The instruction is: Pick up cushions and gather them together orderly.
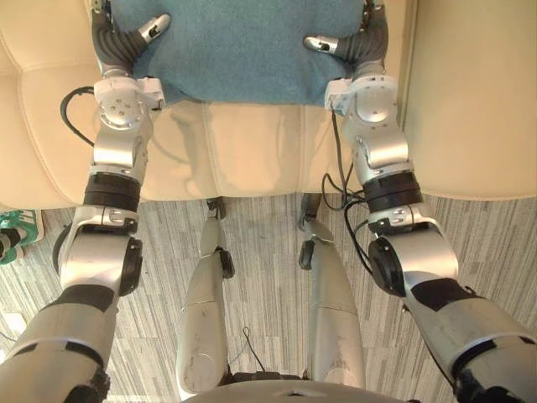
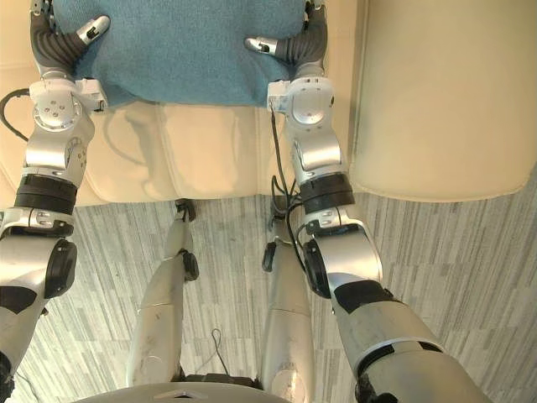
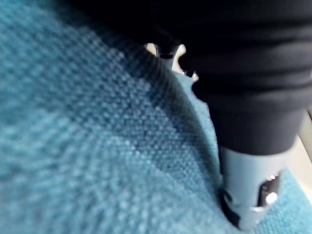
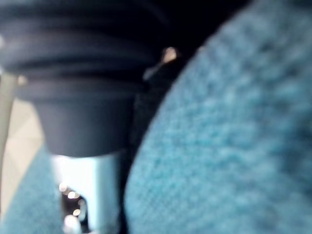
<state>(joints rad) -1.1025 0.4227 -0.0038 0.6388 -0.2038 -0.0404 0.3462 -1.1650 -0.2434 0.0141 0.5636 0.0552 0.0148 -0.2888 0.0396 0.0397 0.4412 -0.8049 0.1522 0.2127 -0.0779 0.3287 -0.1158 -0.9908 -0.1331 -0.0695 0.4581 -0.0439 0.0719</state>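
Observation:
A blue knitted cushion (image 1: pixel 239 46) is held over the cream sofa seat (image 1: pixel 243 151), between my two hands. My left hand (image 1: pixel 147 32) grips its left edge, thumb lying on the top face. My right hand (image 1: pixel 323 44) grips the right edge the same way. The other fingers of both hands are hidden behind the cushion. In the left wrist view the blue weave (image 3: pixel 97 146) sits tight against my left thumb (image 3: pixel 248 195). The right wrist view shows the cushion (image 4: pixel 234 146) pressed beside my right thumb (image 4: pixel 83 195).
A second cream sofa section (image 1: pixel 470 109) lies to the right, split off by a seam. Grey striped flooring (image 1: pixel 268 243) runs along the sofa's front edge. A small teal object (image 1: pixel 17 231) sits on the floor at the far left.

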